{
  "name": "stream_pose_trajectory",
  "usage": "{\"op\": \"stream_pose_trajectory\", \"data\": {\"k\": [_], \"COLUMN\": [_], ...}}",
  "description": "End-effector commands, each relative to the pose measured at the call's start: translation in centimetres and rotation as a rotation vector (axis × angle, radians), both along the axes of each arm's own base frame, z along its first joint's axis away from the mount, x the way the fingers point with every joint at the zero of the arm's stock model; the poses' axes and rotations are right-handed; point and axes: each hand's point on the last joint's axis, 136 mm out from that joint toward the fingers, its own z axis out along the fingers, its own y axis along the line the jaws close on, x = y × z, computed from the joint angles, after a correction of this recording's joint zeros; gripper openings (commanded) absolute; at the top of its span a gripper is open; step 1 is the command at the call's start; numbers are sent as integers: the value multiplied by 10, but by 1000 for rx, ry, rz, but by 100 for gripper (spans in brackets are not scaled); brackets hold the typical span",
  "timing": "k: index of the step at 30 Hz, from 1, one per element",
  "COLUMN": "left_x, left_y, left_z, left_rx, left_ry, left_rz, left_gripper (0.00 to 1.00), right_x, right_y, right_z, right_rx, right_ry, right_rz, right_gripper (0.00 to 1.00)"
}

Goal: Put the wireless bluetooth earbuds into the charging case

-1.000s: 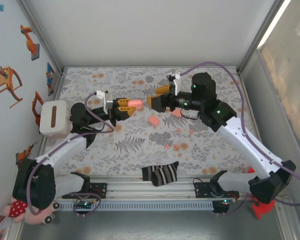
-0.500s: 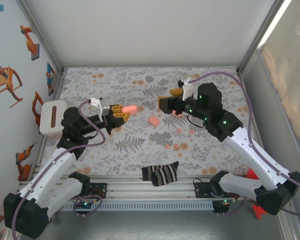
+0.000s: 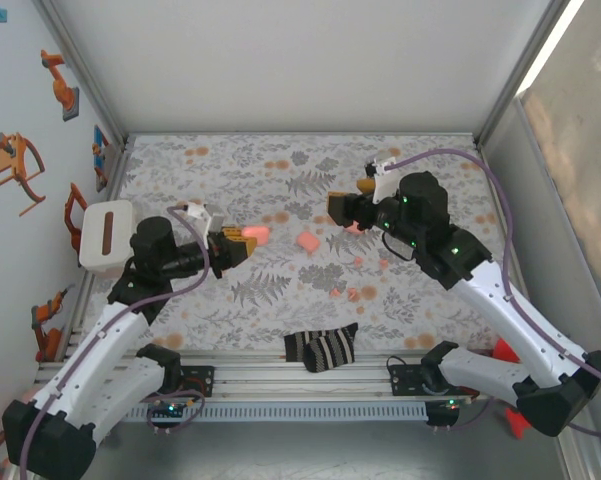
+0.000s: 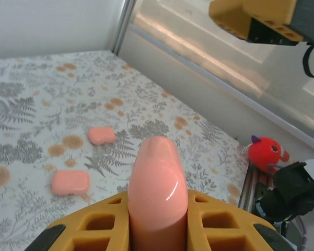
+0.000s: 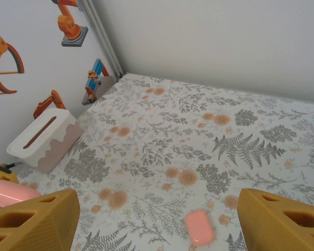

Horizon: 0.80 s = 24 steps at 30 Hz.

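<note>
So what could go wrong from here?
The left hand pinches the pink case by one end, much of it sticking out, so a push could tilt or slip it. The earbuds are tiny among orange flower prints on the cloth; the open right hand might miss them.

Three salmon-pink cases [image 3: 306, 242]: one is clamped between the fingers of the left tool [image 3: 242, 240], and two lie on the bench [image 3: 230, 160] ahead of it, the farther one just beside the right tool [image 3: 340, 208].

About four tiny coral-red earbuds [image 3: 358, 262] lie scattered on the cloth on the near side of the right tool. The orange prints make that count uncertain.

Two tools in all.

One white slotted box [image 3: 105, 237] sits behind the left tool.

One striped sock [image 3: 321, 347] lies well to the near side of both tools, near the arm bases.

One red toy [image 4: 265, 152] is off the bench edge, ahead of the left tool.
</note>
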Motion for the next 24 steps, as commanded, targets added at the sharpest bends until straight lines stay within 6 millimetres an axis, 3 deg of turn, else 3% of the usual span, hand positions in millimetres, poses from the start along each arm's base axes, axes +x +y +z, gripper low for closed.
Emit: {"op": "stream_pose_trajectory", "data": {"k": [1,8,24], "left_x": [2,11,53], "left_y": [0,0,8], "left_z": [-1,-16,-76], "left_rx": [-1,20,165], "left_ry": [102,205,507], "left_rz": [19,54,195], "left_gripper": [0,0,0], "right_x": [1,1,0], "right_y": [-4,-5,-12], "right_z": [-1,-8,-16], "right_rx": [-9,-21,-41], "right_ry": [-7,18,37], "right_rz": [-26,-37,-63], "right_gripper": [78,78,78]}}
